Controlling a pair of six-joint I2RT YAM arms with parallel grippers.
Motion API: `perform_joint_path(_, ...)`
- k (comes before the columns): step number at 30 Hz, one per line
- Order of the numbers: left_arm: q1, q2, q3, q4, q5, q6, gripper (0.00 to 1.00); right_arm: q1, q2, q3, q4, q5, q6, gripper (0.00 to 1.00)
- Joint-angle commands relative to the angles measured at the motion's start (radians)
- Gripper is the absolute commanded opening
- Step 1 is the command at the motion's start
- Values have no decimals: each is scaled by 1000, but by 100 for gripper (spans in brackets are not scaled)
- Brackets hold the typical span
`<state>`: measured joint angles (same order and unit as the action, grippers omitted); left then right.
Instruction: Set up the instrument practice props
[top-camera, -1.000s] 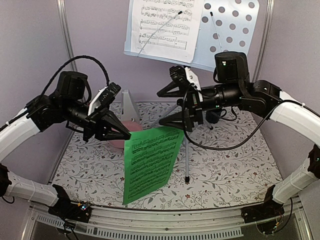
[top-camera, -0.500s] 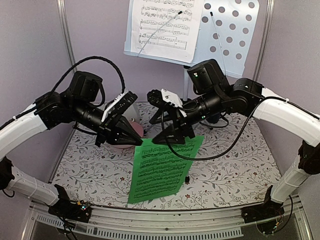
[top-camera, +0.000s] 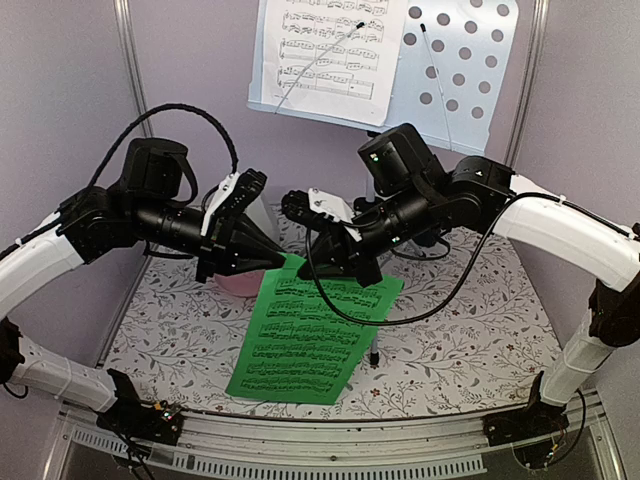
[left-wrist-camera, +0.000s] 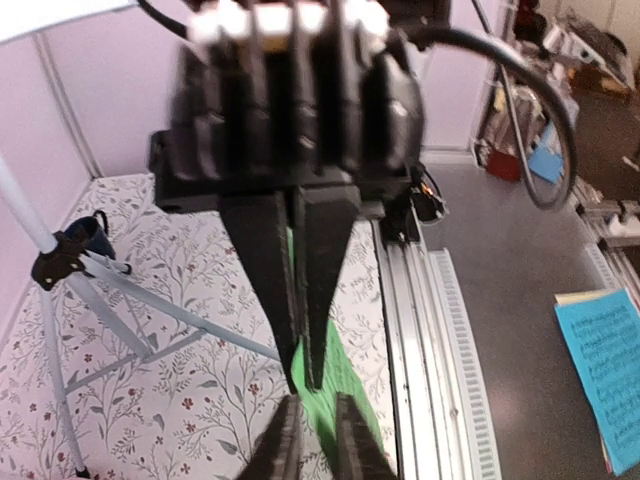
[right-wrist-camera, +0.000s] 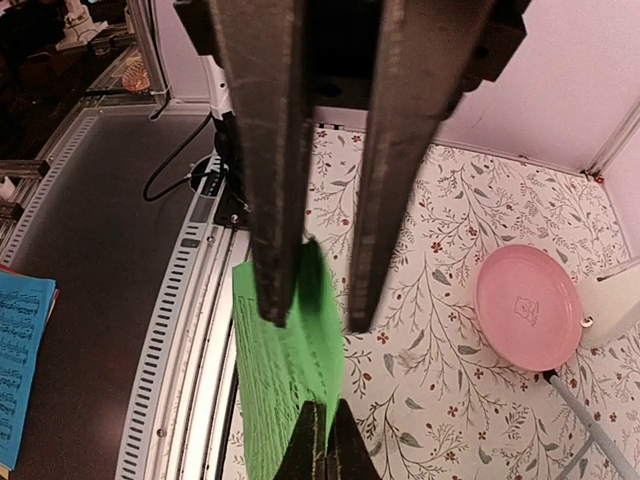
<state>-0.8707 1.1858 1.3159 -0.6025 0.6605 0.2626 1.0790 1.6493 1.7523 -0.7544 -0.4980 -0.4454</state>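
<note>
The green music sheet (top-camera: 305, 335) hangs between both grippers above the table, its lower end near the front edge. My right gripper (top-camera: 372, 278) is shut on the sheet's upper edge near the left corner, and its own view shows the fingers (right-wrist-camera: 320, 405) pinched on the paper (right-wrist-camera: 280, 380). My left gripper (top-camera: 283, 262) is at the upper left corner. Its fingers (left-wrist-camera: 318, 398) stand slightly open with the green sheet (left-wrist-camera: 345, 370) between them. The white music sheet (top-camera: 325, 50) rests on the pale perforated music stand (top-camera: 455, 60) at the back. The white metronome (right-wrist-camera: 615, 305) stands beside the pink plate, mostly hidden behind my left arm from above.
A pink plate (right-wrist-camera: 528, 305) lies on the floral cloth under the left gripper. The stand's silver tripod legs (left-wrist-camera: 150, 310) spread across the middle. A dark blue mug (left-wrist-camera: 85, 232) sits behind them. Booth walls close in on both sides, and a metal rail (top-camera: 330, 440) runs along the front.
My right gripper closed on the green sheet's upper edge. My left gripper's fingers eased apart. The sheet swung left and faces the top camera more than before.
</note>
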Motion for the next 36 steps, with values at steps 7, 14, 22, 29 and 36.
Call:
perform_joint_path(7, 53, -238, -313, 443, -259, -79, 80, -54, -218, -90, 257, 149, 59, 0)
perform_joint_path(14, 146, -345, -531, 714, -238, -202, 84, -123, -429, -267, 518, 190, 122, 0)
perform_joint_path(22, 199, -360, -707, 1071, -144, -343, 84, -152, -565, -393, 702, 214, 167, 0)
perform_joint_path(29, 196, -261, -744, 1400, -9, -454, 65, -172, -591, -457, 798, 186, 235, 0)
perform_joint_path(36, 203, -243, -726, 1393, -16, -438, 0, -191, -604, -532, 830, 212, 291, 0)
